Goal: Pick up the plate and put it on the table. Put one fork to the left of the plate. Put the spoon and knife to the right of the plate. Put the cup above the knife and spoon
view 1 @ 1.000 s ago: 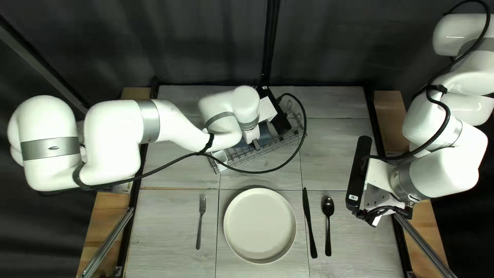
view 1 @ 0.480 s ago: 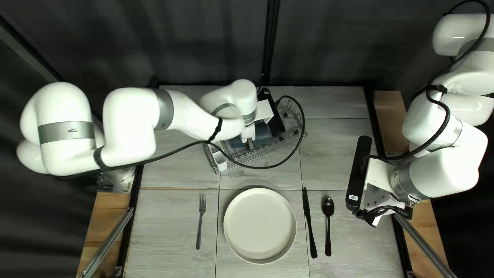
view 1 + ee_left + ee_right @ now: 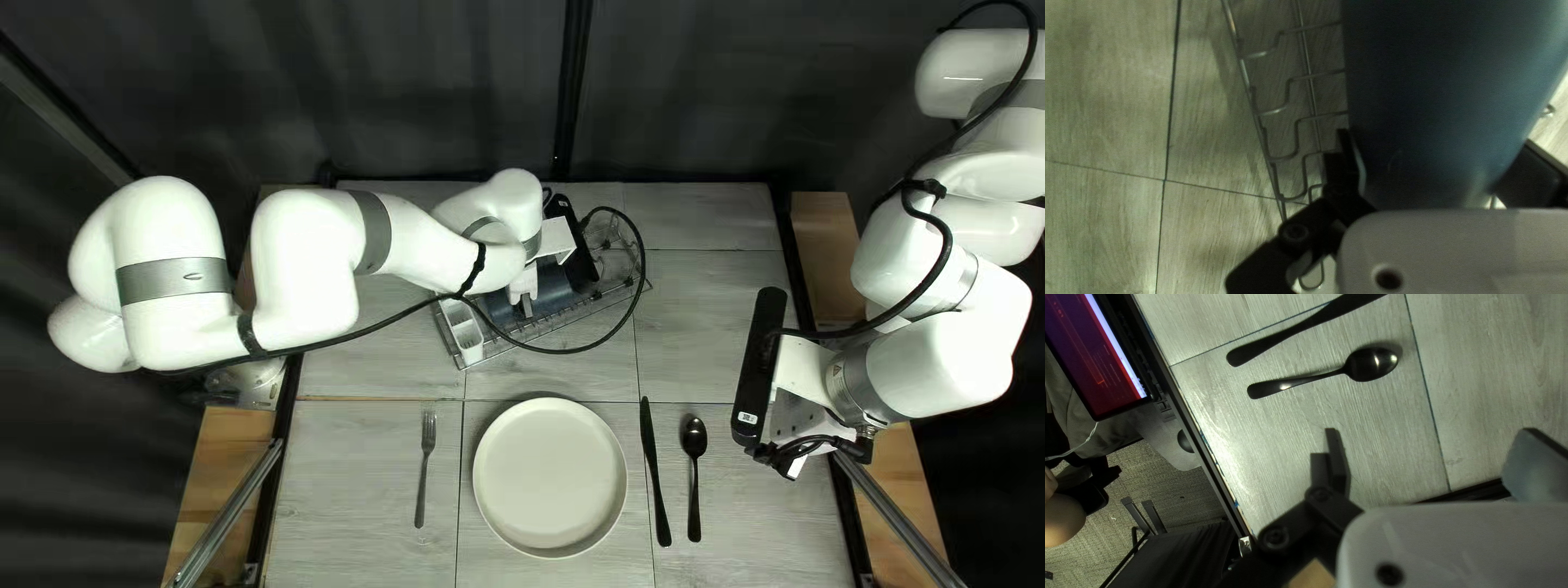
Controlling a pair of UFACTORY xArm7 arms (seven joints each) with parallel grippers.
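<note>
The left claw (image 3: pixel 1435 137), whose grip I cannot tell, could snag the rack (image 3: pixel 1257 113) while lifting the blue cup (image 3: pixel 1448 71), at the top left view's upper centre, if wires catch it.

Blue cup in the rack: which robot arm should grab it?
Left, I'd say. My left gripper has its open fingers on either side of the blue cup; my right gripper is over by the spoon.

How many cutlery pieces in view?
3. In the top left view: fork left of the plate, knife right of it, spoon right of the knife. Left arm covers part of the rack; more may hide there.
</note>
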